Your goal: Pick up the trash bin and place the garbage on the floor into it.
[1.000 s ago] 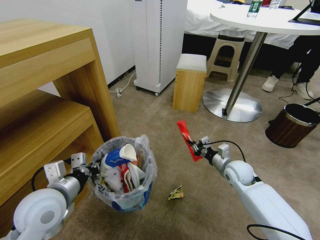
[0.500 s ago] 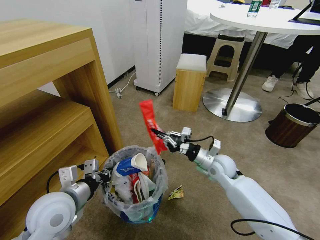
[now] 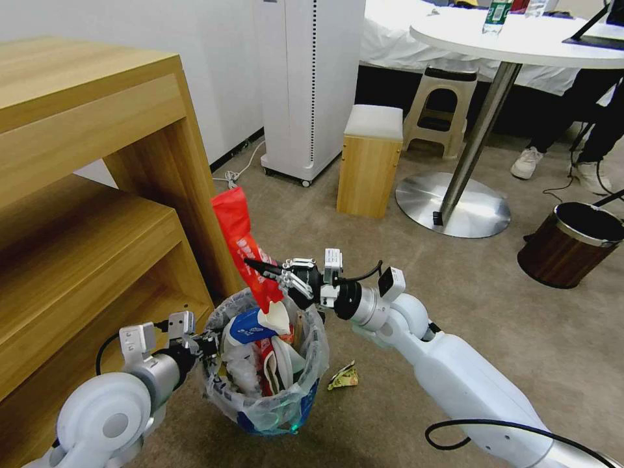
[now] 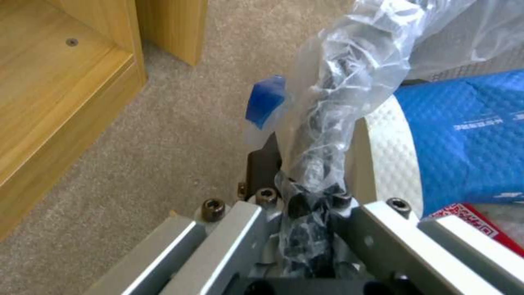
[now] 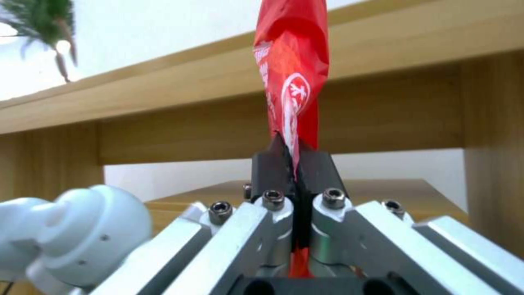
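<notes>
The trash bin (image 3: 273, 406), lined with a crinkled clear bag, hangs just above the beige floor (image 3: 390, 403) beside the wooden shelf. My left gripper (image 3: 198, 341) is shut on its rim; in the left wrist view the left gripper (image 4: 306, 180) pinches the bag-wrapped rim (image 4: 327, 123). Garbage fills the bin, with a blue-white cup (image 3: 250, 325) on top. My right gripper (image 3: 260, 266) is shut on a red wrapper (image 3: 237, 240) standing upright over the bin's rim. In the right wrist view the wrapper (image 5: 292, 82) sticks up from the shut right gripper (image 5: 292, 164). A yellow wrapper (image 3: 343, 377) lies on the floor right of the bin.
A wooden shelf unit (image 3: 84, 214) stands close on the left. Ahead are a white appliance (image 3: 309, 84), a wooden stool (image 3: 369, 159) and a round table's metal base (image 3: 452, 205). A brown wood-look bin (image 3: 572, 244) stands at the right.
My right gripper has carried the red wrapper leftward from the open floor to above the bin. The left gripper and the bin shifted slightly right and then held.
</notes>
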`<state>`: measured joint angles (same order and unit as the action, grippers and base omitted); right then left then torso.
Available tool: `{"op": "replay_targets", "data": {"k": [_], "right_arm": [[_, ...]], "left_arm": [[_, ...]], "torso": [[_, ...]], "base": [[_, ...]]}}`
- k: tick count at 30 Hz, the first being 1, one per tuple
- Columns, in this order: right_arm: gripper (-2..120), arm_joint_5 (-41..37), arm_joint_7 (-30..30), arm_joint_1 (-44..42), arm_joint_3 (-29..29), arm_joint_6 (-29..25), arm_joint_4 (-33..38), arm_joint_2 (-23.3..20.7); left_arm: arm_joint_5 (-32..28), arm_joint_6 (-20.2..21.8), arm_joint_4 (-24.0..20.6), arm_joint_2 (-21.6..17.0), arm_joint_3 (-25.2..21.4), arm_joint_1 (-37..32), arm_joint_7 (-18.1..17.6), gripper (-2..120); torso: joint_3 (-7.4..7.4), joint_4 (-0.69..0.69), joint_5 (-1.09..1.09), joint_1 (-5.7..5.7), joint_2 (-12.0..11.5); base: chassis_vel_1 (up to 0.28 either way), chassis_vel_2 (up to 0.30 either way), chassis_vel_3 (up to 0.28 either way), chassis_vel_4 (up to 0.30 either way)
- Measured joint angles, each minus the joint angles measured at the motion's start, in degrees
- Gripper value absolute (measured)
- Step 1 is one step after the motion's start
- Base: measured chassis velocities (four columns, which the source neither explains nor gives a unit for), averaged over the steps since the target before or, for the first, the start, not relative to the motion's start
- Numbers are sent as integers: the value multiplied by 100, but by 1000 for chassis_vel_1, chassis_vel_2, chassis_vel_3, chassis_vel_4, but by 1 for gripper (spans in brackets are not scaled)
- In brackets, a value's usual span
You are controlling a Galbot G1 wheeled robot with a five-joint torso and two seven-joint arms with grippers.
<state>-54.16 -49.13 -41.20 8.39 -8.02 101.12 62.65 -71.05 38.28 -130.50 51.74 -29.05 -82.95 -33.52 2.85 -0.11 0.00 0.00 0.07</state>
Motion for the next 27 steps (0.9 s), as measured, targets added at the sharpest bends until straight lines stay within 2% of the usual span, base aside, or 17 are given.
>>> {"op": "replay_targets", "data": {"k": [7, 13, 20, 27], "right_arm": [[0, 188, -276, -112, -33, 64, 120, -153], [0, 683, -541, -256, -115, 6, -74, -189], [0, 1075, -503, -279, -107, -87, -328, -123], [22, 1222, -386, -260, -121, -134, -532, -77]], "left_arm": [[-23, -6, 28, 12, 29, 98, 0, 1], [-46, -8, 0, -6, -11, 103, 0, 1], [-99, -9, -111, 9, -36, 70, 23, 1], [-137, -9, -195, 13, -82, 24, 68, 1]], "torso": [[0, -1, 0, 0, 0], [0, -1, 1, 0, 0], [0, 0, 1, 0, 0], [0, 0, 0, 0, 0]], "base": [[0, 0, 0, 0], [0, 0, 0, 0], [0, 0, 0, 0], [0, 0, 0, 0]]}}
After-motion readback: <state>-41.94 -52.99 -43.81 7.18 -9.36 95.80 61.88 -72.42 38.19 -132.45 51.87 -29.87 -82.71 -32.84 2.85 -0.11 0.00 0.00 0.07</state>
